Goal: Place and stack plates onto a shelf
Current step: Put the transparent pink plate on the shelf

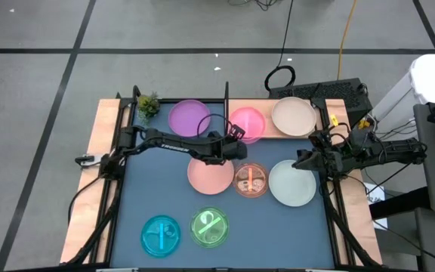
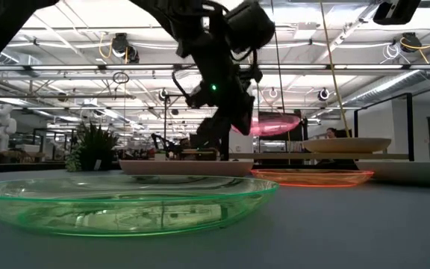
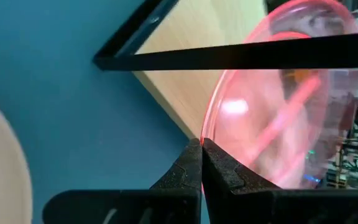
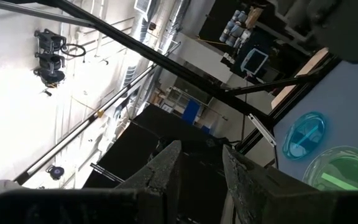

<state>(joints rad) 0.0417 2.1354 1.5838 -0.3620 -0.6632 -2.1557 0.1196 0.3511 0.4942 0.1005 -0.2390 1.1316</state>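
Left claw point(image 3: 201, 163) pinching magenta plate point(image 3: 278, 93) rim over shelf point(image 3: 185, 81); right claw point(image 4: 201, 163) spread.

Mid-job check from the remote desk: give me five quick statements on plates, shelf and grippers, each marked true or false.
1. The left gripper is shut on the magenta plate's rim. True.
2. The cream plate lies on the blue table. False: it rests on the shelf.
3. The right gripper holds the pale plate. False: its fingers stand open, holding nothing.
4. The green plate and cyan plate lie on the table. True.
5. The purple plate is stacked on the pink plate. False: they lie apart.
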